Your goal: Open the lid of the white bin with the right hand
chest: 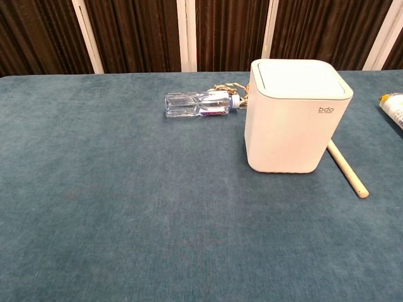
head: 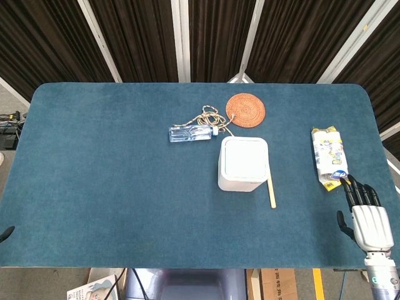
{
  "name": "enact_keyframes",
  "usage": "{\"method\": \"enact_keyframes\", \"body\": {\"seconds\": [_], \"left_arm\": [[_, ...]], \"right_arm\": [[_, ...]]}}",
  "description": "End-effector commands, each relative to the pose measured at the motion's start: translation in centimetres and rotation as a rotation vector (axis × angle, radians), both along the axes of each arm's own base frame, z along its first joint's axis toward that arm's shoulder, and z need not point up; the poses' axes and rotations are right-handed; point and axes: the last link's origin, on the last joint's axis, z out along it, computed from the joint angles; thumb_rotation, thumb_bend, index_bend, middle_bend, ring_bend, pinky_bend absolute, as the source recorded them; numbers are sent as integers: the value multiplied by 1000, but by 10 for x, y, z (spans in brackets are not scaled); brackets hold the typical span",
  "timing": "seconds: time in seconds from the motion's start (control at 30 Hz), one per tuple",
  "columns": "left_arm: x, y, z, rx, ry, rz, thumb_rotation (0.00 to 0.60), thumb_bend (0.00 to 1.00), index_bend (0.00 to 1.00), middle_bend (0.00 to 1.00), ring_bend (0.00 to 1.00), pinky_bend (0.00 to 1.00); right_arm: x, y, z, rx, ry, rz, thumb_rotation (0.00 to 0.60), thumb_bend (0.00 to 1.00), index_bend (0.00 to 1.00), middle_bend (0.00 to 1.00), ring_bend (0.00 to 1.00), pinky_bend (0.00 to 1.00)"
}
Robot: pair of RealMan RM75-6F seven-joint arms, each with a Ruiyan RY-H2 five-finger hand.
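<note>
The white bin (head: 243, 164) stands near the middle of the blue table with its flat lid (head: 245, 157) down; the chest view shows the white bin (chest: 296, 116) at the right, lid (chest: 299, 78) closed. My right hand (head: 364, 212) hovers at the table's near right corner, far to the right of the bin, fingers stretched out flat and apart, holding nothing. Only a dark tip of my left hand (head: 6, 234) shows at the head view's left edge; its fingers are hidden. Neither hand appears in the chest view.
A clear plastic bottle (head: 191, 133) lies left of the bin beside a coil of rope (head: 211, 117). A woven round mat (head: 245, 109) sits behind the bin. A wooden stick (head: 271, 192) lies along its right side. A yellow-white packet (head: 329, 154) lies just ahead of my right hand.
</note>
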Motion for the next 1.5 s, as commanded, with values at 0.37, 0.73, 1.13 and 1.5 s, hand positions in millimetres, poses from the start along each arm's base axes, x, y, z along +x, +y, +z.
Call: {"method": "enact_keyframes", "body": {"seconds": [0.37,0.73,1.13,1.5], "left_arm": [[4,-1,-5,4,9,-4,600,164,179,45,0,0],[1,0,0,42,-2,11,600,164,179,45,0,0],[0,1,-1,36,-2,10,600,164,179,45,0,0],[-1,2,0,36,-5,14,600,164,179,45,0,0]], "right_arm": [[46,-34,15,14,42,152,600,479,87,485,587,433],[91,-56,-11,151,77,266,600,696,116,849,870,726],[132,-63,-34,286,117,309,600,806,116,850,870,726],[148,-68,-46,351,150,306,600,806,116,851,871,726]]}}
